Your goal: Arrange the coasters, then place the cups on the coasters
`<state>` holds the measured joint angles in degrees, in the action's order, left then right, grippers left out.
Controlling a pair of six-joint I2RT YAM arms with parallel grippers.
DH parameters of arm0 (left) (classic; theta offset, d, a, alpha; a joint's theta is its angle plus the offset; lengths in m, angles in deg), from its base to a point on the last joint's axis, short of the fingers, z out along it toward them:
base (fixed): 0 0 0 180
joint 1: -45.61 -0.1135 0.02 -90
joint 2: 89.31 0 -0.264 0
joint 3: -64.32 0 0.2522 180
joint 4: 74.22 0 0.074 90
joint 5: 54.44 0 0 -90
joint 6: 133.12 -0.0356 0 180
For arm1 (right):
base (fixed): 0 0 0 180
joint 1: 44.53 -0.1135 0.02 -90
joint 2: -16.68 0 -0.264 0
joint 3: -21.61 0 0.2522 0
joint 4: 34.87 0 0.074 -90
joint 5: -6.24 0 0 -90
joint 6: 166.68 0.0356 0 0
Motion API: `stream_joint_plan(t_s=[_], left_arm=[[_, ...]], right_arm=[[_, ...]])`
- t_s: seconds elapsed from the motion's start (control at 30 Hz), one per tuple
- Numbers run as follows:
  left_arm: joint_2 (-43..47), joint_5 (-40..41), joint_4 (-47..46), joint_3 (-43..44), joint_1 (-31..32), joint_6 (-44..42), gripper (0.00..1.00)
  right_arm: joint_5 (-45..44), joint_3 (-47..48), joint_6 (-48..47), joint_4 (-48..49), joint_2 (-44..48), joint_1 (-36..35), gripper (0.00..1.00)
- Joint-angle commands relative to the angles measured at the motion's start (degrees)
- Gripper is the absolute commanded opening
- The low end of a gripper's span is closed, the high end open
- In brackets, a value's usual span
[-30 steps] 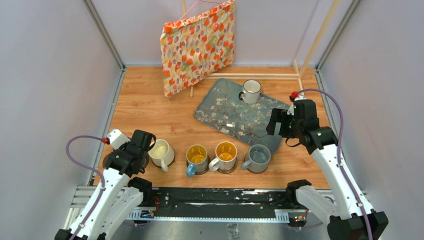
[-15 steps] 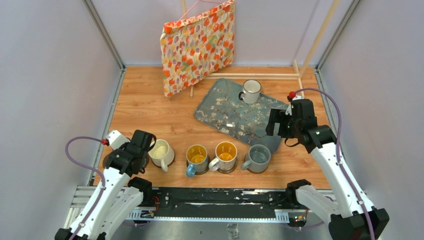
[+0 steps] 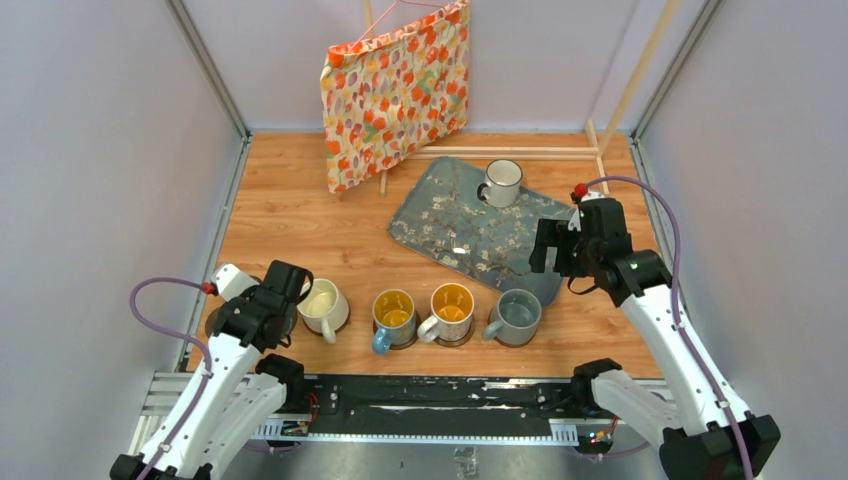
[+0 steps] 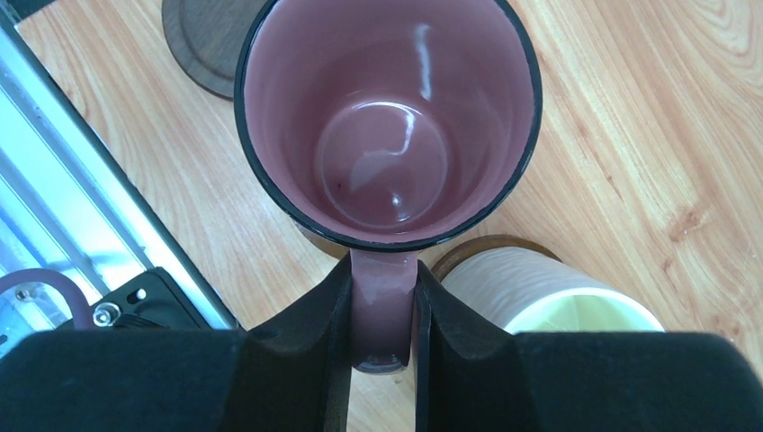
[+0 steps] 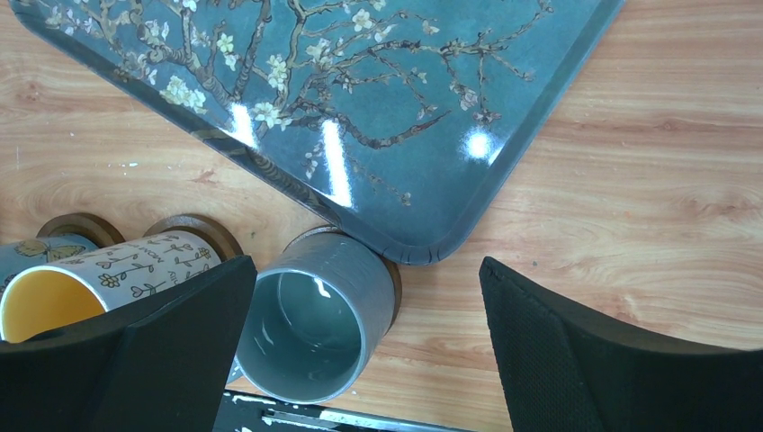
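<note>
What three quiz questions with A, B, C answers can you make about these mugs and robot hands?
1. Where does the white mug with the dark rim stand?
A. on the tray
B. on a chair
C. on a shelf

2. What colour is the mug that the left gripper holds?
A. green
B. pink
C. black

3. How is the right gripper?
A. shut on a spoon
B. shut on a plate
C. open and empty

Answers:
1 A: the top view shows it on the far part of the flowery tray.
2 B: the left wrist view shows a pink mug, its handle between the fingers.
3 C: the right wrist view shows its fingers wide apart with nothing held.
</note>
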<state>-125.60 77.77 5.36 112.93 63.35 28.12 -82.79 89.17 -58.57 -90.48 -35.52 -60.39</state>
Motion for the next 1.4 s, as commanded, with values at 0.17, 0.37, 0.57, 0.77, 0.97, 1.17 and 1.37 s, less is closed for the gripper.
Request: stream_joint_plan(t_s=[0.17,0.37,0.57,0.77,0.97,1.17,1.37], left_arm=[[0.5,-3.3,1.4,-1.6,-0.4,4.6,0.3],[2.2,-5.4,2.6,-2.2,-0.4,5.3,0.39],[3.0,-6.5,3.0,-2.0,-0.4,5.2,0.43],[2.7,-7.1,4.0,-0.4,-0.4,4.4,0.54],[2.4,-6.9,6.0,1.5,-0.4,3.4,0.85],[0.4,-3.4,8.2,6.4,-0.4,1.1,1.0],[-2.7,0.7,9.9,11.2,-0.4,-0.9,1.0]], right_arm=[[-0.9,1.5,-0.9,-1.7,0.8,-1.6,1.0],[-0.9,1.1,-0.9,-1.7,1.2,-1.9,1.0],[-0.9,1.1,-0.9,-1.7,2.0,-2.2,1.0],[-3.3,0.5,-0.9,-1.7,2.8,-2.3,1.0],[-4.5,0.2,-0.9,-1.4,3.7,-2.3,1.0],[-6.5,-0.1,-0.9,-1.3,5.4,-2.3,1.0],[-6.1,0.1,-1.0,-1.3,5.2,-2.3,1.0]])
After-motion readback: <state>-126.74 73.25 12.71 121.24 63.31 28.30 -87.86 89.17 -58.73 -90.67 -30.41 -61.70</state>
